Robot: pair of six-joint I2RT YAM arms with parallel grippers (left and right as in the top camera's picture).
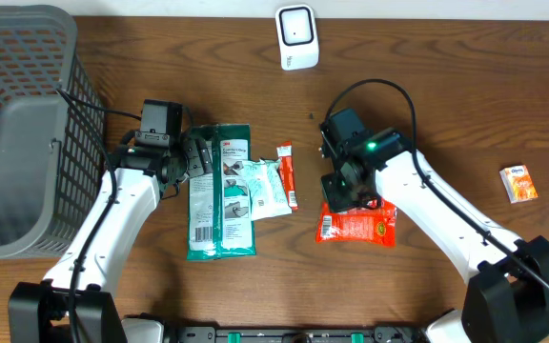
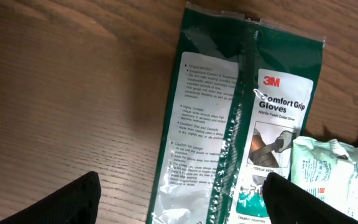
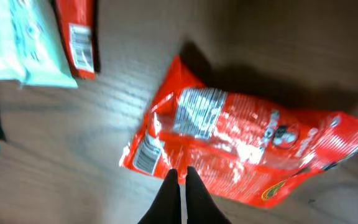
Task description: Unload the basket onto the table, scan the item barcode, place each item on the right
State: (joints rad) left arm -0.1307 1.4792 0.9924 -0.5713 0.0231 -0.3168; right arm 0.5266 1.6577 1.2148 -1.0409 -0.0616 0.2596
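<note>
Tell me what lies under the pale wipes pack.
The wipes pack overlaps the right side of the green 3M gloves pack; its remainder lies on the wooden table. Whatever is printed on the covered strip of the gloves pack is hidden.

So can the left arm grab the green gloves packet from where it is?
Probably yes. The left tool is open and sits right above the green gloves packet, with nothing between them. The pale wipes pack only overlaps the packet's other edge, so it shouldn't block the way.

1 basket, 1 scanner, 1 sm box, 4 pkts.
</note>
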